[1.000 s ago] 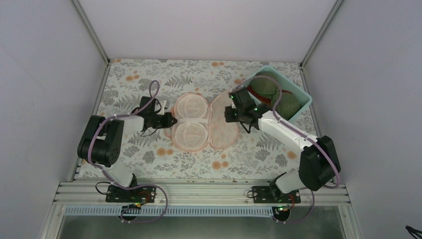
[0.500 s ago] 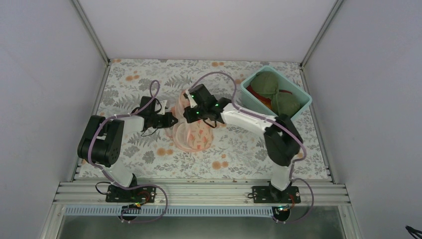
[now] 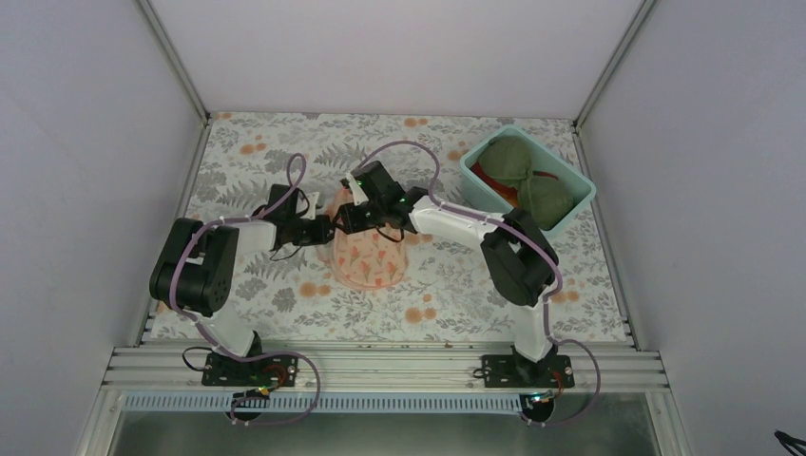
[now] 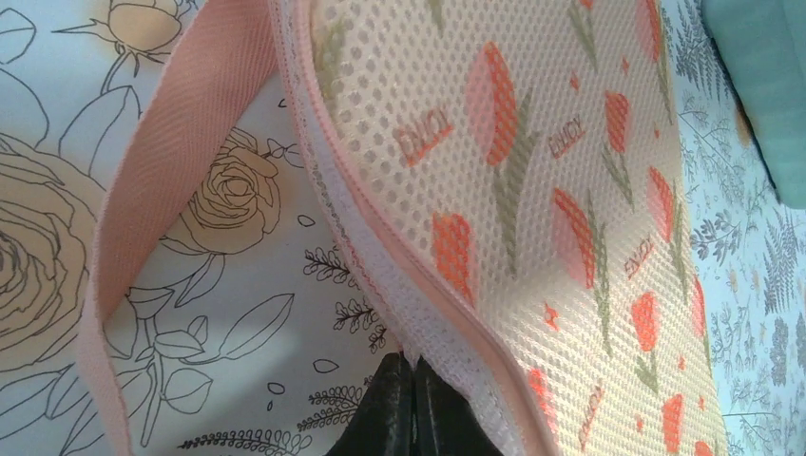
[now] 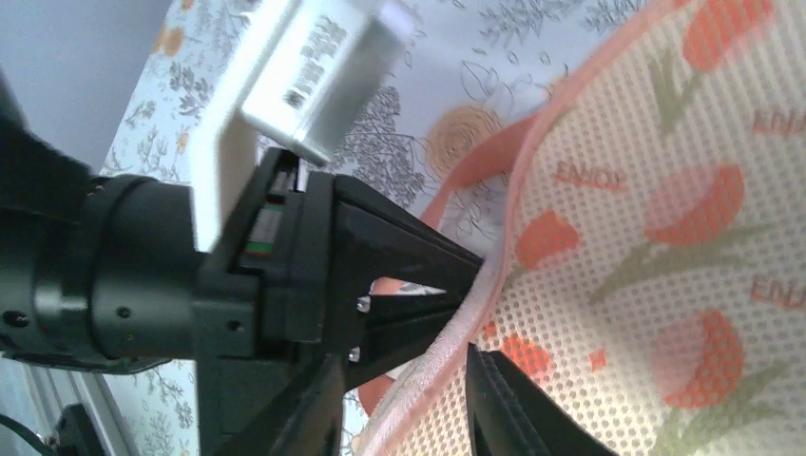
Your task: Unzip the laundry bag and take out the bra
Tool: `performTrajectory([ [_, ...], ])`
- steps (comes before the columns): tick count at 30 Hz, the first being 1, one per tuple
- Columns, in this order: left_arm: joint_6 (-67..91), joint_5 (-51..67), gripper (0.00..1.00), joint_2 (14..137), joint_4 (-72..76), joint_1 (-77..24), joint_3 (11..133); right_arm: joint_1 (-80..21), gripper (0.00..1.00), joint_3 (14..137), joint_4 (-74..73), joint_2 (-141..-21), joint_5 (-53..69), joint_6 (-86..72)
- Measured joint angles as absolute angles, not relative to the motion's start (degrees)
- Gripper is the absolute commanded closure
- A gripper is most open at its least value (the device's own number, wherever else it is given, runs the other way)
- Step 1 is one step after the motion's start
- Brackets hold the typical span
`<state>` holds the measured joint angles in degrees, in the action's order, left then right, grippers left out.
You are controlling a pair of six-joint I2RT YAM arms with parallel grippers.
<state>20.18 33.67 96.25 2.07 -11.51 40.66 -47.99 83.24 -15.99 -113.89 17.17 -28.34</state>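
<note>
The peach-pink mesh laundry bag [image 3: 373,258] lies folded shut on the table, flower print up. It fills the left wrist view [image 4: 532,190] and the right wrist view [image 5: 665,190]. My left gripper [image 3: 326,231] is shut on the bag's white zipper edge at its left side [image 4: 415,366]. My right gripper [image 3: 348,218] is open, and its fingers straddle the same edge [image 5: 409,418], right beside the left gripper's black fingers [image 5: 409,275]. The olive-green bra [image 3: 508,157] lies in the teal tub [image 3: 518,130] at the back right.
A red cloth [image 3: 494,182] shows under the bra in the tub. A pink strap loop [image 4: 143,190] of the bag lies on the floral tablecloth [image 3: 456,285]. Metal frame posts stand at the back corners.
My right arm swung left from beside the tub and carried the bag's right half over the left half, so the bag is now folded shut. The left gripper kept its hold.
</note>
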Motion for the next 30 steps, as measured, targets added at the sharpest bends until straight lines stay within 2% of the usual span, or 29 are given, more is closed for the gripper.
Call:
performTrajectory([
  [4, 19.86, 32.53, 0.87, 96.25, 1.41, -11.53, 40.95, -47.88, 0.39, 84.09, -15.09, -113.45, 17.19, -28.21],
  [9, 18.35, 28.21, 0.61, 95.92, -1.39, -11.22, 43.18, -46.76, 0.25, 83.99, -16.21, -107.66, 13.87, -26.02],
  [13, 18.17, 25.52, 0.33, 94.43, -3.40, -9.23, 44.27, -43.31, 0.16, 83.13, -16.86, -98.65, 11.75, -23.59],
  [14, 18.00, 25.17, 0.24, 94.06, -3.79, -8.40, 44.53, -41.78, 0.14, 82.56, -16.99, -96.29, 11.51, -23.00],
  [15, 17.80, 24.99, 0.11, 93.69, -4.19, -7.62, 44.80, -40.14, 0.12, 81.80, -17.19, -94.13, 11.40, -22.44],
  [16, 17.85, 24.95, 0.06, 93.30, -4.64, -6.70, 45.17, -38.00, 0.10, 80.66, -17.39, -91.74, 11.35, -21.80],
  [17, 17.58, 25.12, 0.01, 92.75, -5.13, -5.58, 45.69, -35.94, 0.03, 79.48, -17.67, -89.71, 11.27, -21.30],
  [25, 11.20, 26.74, 0.00, 87.31, -8.82, 5.45, 56.25, -22.50, 0.00, 69.89, -22.35, -80.42, 9.72, -17.52],
  [30, 8.54, 26.50, 0.00, 81.38, -8.84, 14.59, 56.66, -15.16, 0.00, 66.19, -22.92, -74.91, 10.37, -14.52],
])
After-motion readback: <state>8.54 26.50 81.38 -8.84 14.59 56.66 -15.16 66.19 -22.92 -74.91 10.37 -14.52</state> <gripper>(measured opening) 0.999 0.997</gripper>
